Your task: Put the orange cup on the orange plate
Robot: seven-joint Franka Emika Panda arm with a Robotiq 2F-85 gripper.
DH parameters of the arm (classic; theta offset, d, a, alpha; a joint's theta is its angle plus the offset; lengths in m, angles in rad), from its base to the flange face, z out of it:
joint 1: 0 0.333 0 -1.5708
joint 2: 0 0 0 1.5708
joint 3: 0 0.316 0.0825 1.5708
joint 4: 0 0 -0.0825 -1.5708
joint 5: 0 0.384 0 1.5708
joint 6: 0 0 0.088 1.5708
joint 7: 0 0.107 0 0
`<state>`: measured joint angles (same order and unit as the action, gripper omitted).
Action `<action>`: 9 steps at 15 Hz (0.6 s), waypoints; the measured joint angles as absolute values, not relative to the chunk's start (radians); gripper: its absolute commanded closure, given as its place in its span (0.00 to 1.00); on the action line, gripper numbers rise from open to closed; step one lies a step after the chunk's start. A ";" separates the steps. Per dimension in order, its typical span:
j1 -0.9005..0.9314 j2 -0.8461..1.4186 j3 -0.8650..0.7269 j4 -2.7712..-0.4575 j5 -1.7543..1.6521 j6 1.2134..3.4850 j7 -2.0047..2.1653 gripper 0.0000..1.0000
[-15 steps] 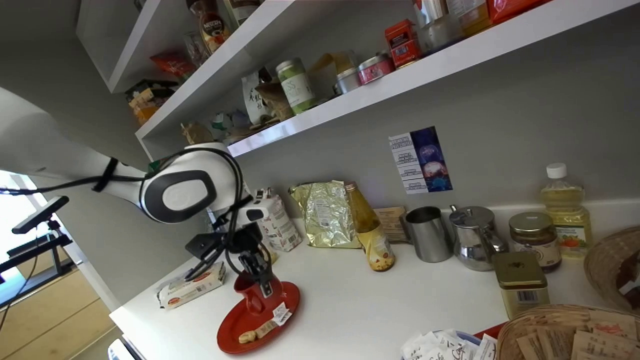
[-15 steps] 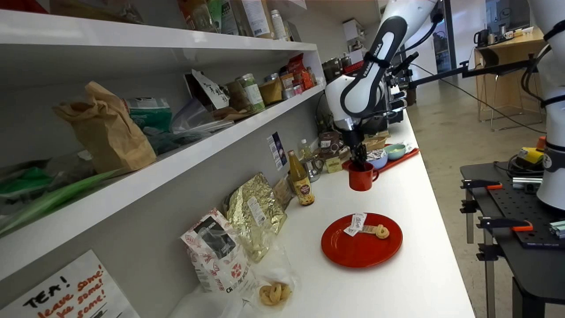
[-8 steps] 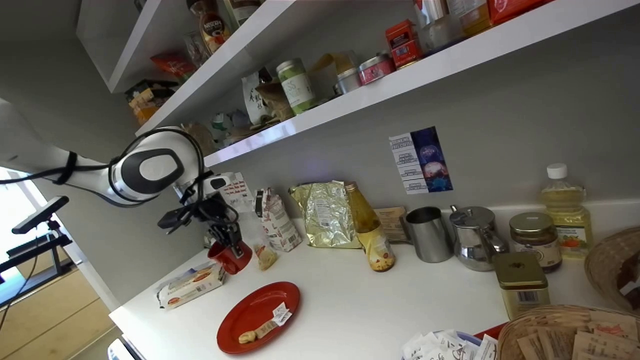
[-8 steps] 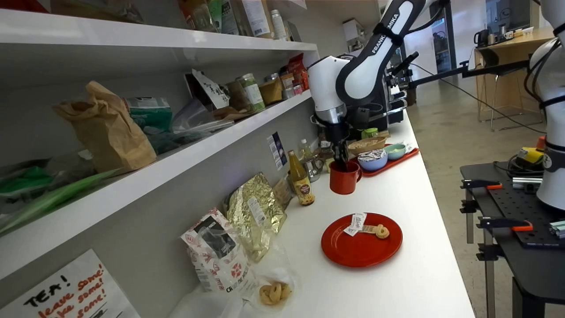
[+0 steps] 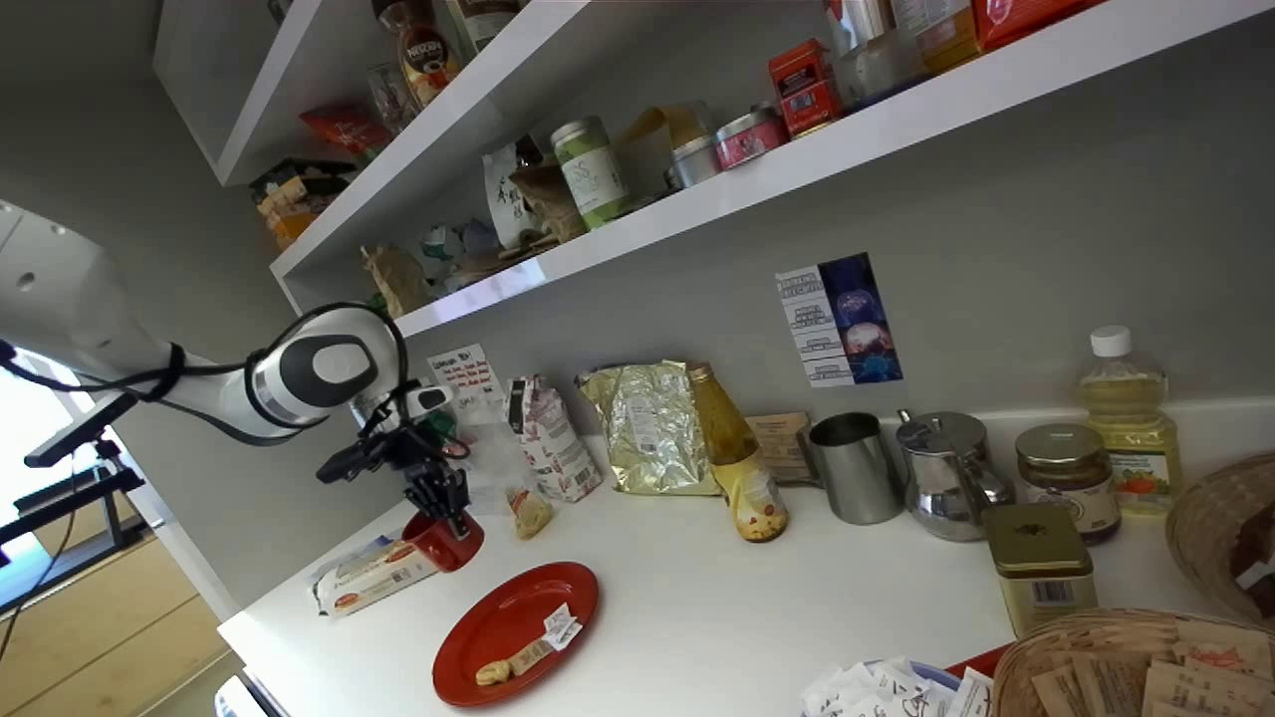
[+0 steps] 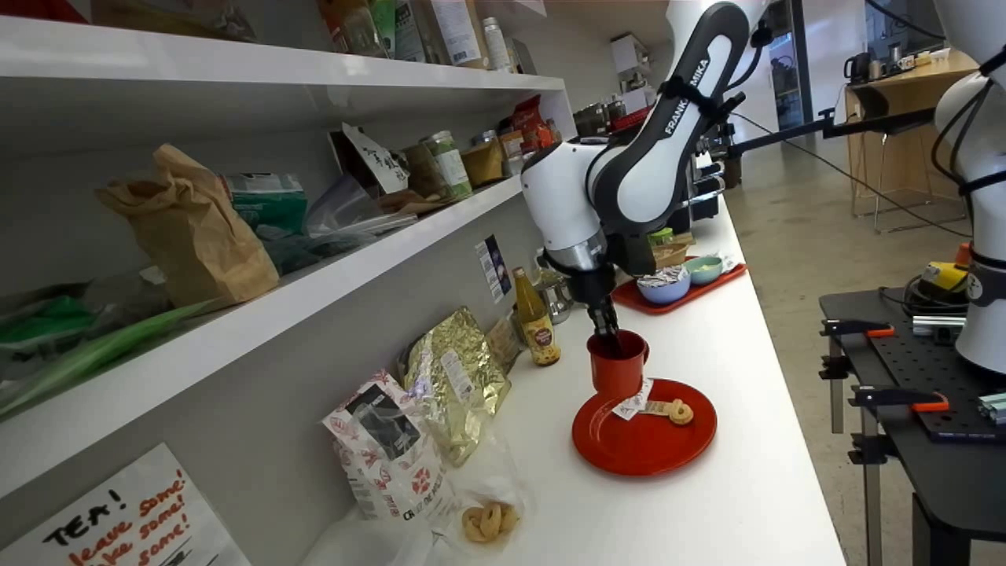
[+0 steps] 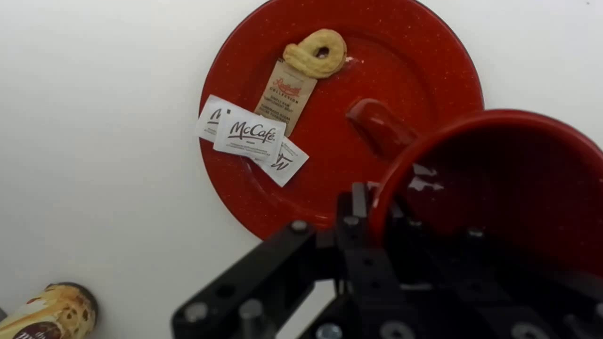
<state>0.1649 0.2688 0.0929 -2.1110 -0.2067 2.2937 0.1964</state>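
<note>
The orange cup (image 6: 617,369), a red-orange mug with a handle, is held in the air in both exterior views. My gripper (image 7: 379,205) is shut on its rim, one finger inside and one outside, in the wrist view. The gripper also shows in both exterior views (image 5: 450,518) (image 6: 607,332). The orange plate (image 5: 508,612) lies flat on the white counter. In an exterior view the cup overlaps the plate's back left edge (image 6: 644,452). In the wrist view the cup (image 7: 494,188) covers the plate's right part (image 7: 424,75). The gap below the cup is hard to judge.
White sugar packets (image 7: 249,134), a brown packet (image 7: 287,96) and a ring-shaped biscuit (image 7: 322,52) lie on the plate. A bottle (image 6: 537,322), a gold foil bag (image 6: 456,385) and a paper bag (image 6: 393,452) stand by the wall. A shelf (image 5: 637,244) overhangs the counter.
The held cup and arm have moved closer to the plate in an exterior view, from beyond it to overlapping its edge. The cup has dropped a little since half a second ago. The plate has not moved.
</note>
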 measured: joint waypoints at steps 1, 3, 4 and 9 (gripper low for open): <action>0.165 0.294 0.090 -2.101 -0.207 2.293 0.196 0.98; 0.163 0.336 0.080 -2.084 -0.207 2.292 0.194 0.98; 0.162 0.354 0.075 -2.079 -0.207 2.291 0.194 0.98; 0.161 0.424 0.059 -2.058 -0.207 2.289 0.192 0.98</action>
